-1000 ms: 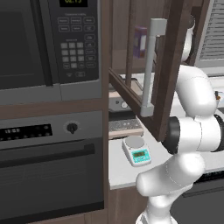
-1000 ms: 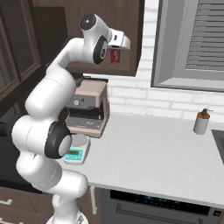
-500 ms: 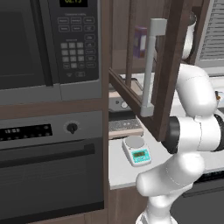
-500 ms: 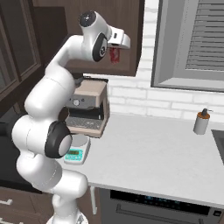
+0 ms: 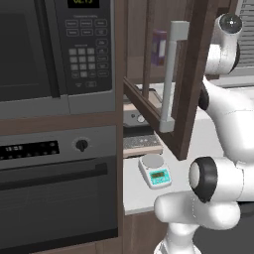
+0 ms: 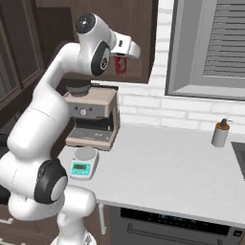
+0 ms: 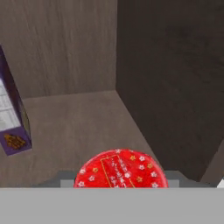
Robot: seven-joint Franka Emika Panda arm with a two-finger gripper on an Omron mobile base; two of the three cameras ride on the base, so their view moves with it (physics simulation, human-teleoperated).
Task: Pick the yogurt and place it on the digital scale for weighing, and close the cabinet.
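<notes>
Jaws (image 6: 121,66) clamped on yogurt (image 6: 121,65), cup hanging beneath hand, above counter (image 6: 182,162)

Coffee machine (image 6: 92,116) on counter (image 6: 162,167); soap bottle (image 6: 220,133) far right.

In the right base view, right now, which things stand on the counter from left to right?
Digital scale → coffee machine → pale bottle with a brown cap.
</notes>
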